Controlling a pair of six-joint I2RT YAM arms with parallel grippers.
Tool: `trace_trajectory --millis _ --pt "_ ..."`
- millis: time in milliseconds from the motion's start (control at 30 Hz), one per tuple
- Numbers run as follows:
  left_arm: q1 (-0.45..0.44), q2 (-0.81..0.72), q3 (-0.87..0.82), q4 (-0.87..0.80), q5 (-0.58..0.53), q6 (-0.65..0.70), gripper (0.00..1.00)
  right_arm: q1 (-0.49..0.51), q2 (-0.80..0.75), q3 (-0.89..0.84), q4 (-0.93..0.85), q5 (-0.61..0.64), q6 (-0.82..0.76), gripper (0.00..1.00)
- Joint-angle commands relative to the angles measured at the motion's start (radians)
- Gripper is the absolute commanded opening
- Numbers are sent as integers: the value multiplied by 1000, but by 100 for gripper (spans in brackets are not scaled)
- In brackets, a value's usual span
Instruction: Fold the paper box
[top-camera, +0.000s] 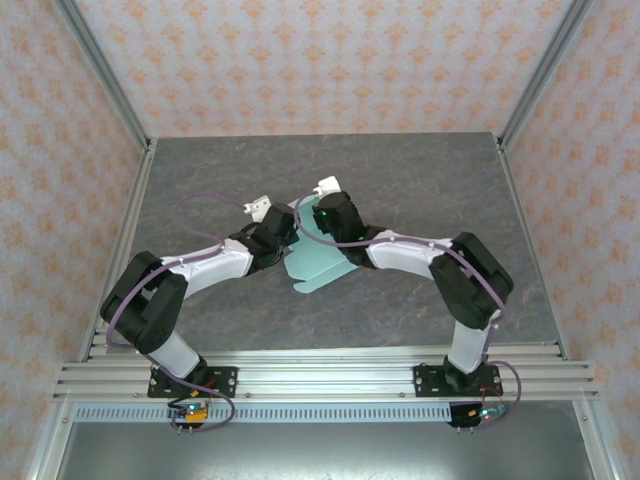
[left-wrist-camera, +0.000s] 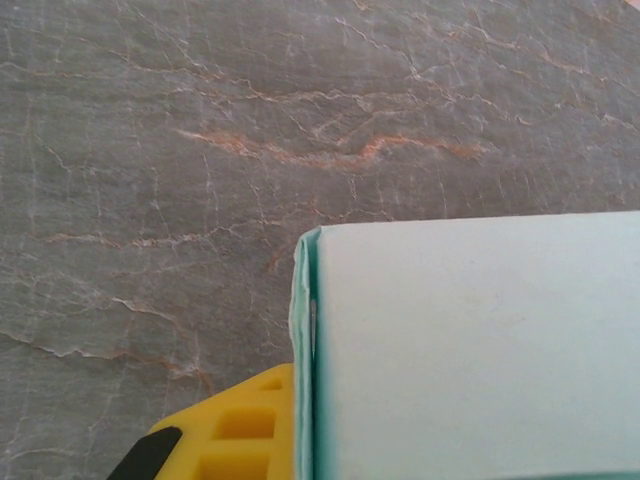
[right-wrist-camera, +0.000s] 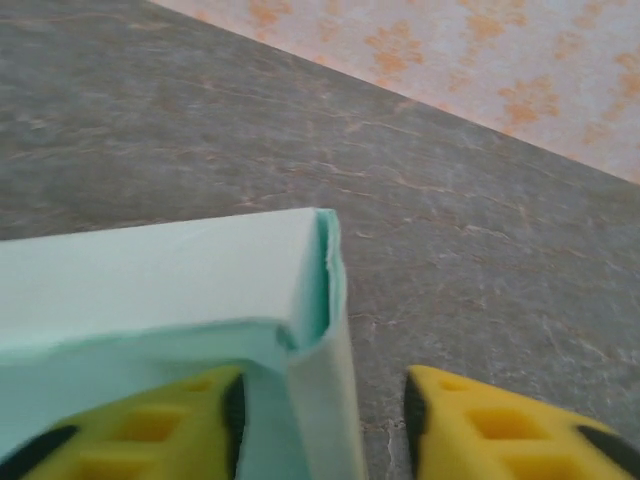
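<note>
Overhead view of a grey marbled desk walled in by orange-patterned panels. Two robot arms reach in from the near edge and meet at the middle of the desk.

On the left, the left end effector is pressed together, pinching the left side of the paper box. Its wrist camera shows one yellow finger tight against the box's folded edge, with the other finger hidden behind the card.

The pale mint-blue box lies at the centre of the desk, between the two wrists, with a flat panel spreading toward the near edge.

On the right, the right end effector is spread. An upright flap of the box stands between its yellow fingers, close against the left finger and clear of the right one.
</note>
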Motion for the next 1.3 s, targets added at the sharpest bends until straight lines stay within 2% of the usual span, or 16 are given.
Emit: trace_trajectory --millis 0,133,233,400,567,733,800,967,1033,1133,1267 --pt "-1 -4 38 -6 -17 4 0 -26 -132 -63 17 -222 14 56" --pt "11 -6 47 -15 -13 22 0 -98 -259 -137 -16 -442 -4 60" --pt "13 -4 48 -18 -16 32 0 -152 -325 -177 -36 -555 -37 61" --pt "13 6 43 0 13 24 0 -197 -348 -173 -43 -542 -54 62" --pt "13 11 36 17 32 14 0 -236 -274 -86 -107 -647 -94 62" --pt "12 8 35 11 29 16 0 -240 -184 -6 -117 -669 -99 60" --pt "12 10 40 9 36 22 0 -222 -155 6 -88 -627 -83 59" --pt "12 20 52 7 40 17 0 -129 -56 66 -63 -369 -157 53" --pt "11 22 58 7 51 19 0 -97 -24 62 8 -199 -170 40" --pt "12 20 59 7 49 14 0 -73 16 60 100 2 -165 28" --pt "11 24 60 15 71 7 0 -50 48 51 164 161 -166 20"
